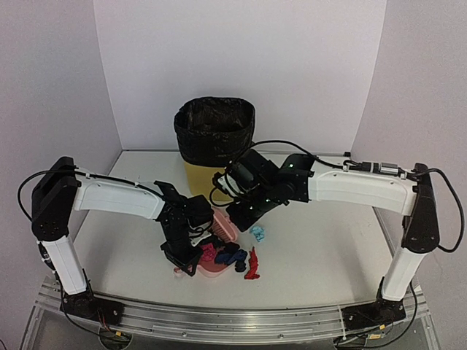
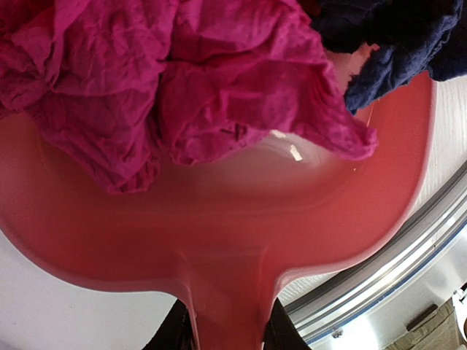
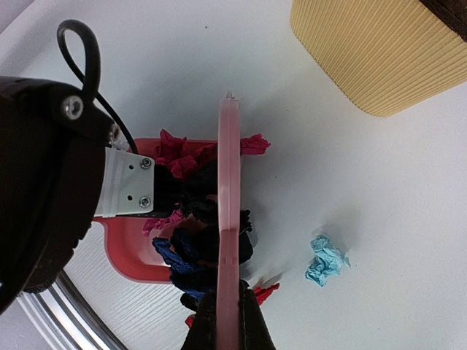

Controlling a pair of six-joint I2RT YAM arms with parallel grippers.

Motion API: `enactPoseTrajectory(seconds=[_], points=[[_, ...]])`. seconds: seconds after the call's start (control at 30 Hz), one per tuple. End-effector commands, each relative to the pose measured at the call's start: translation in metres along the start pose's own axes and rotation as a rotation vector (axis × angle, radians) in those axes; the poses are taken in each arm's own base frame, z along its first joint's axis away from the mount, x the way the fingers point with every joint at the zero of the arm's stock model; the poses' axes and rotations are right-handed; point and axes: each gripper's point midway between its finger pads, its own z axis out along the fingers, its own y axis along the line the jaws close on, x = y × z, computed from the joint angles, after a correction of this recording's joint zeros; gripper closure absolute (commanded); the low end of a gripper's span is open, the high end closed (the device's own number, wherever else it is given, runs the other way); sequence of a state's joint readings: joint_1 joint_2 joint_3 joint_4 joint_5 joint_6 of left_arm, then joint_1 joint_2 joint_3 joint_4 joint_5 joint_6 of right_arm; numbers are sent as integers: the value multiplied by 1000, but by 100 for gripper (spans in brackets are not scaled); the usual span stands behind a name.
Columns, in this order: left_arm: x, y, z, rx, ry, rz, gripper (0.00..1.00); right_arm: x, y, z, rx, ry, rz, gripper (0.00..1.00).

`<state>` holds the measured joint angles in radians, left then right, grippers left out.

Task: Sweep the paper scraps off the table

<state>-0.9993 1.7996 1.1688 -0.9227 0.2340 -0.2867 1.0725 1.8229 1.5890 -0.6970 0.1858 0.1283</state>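
While clamping the left gripper (image 2: 228,329) tight on the handle of the pink dustpan (image 2: 219,240), risking a tilt and spilling the heap back onto the table (image 1: 328,248). Pinching the right gripper (image 3: 228,324) closed on the pink brush (image 3: 228,182), standing edge-on at the pan's mouth. Holding magenta and navy paper scraps (image 2: 182,80) heaped in the pan. Leaving a teal wad (image 3: 325,260) on bare tabletop to the right and a red wad (image 1: 252,266) just beside the lip; brushing too hard, risking flicking both farther off. Not revealing anything inside the black-lined bin (image 1: 214,131) at the far side.
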Motion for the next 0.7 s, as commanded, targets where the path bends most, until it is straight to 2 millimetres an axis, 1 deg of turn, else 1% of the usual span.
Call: enactPoseTrajectory(seconds=[0.0, 0.13, 0.33, 0.53, 0.67], points=[[-1, -4, -10, 26, -43, 8, 100, -20, -9, -26, 42, -101, 58, 100], [-6, -2, -11, 20, -84, -11, 100, -21, -27, -31, 146, -123, 70, 100], [-6, -1, -9, 31, -133, -39, 100, -20, -37, -40, 194, -144, 82, 100], [-11, 0, -17, 22, -208, -25, 100, -22, -45, -55, 224, -180, 120, 100], [-18, -1, -23, 18, -279, -9, 100, -16, -52, -61, 253, -189, 136, 100]])
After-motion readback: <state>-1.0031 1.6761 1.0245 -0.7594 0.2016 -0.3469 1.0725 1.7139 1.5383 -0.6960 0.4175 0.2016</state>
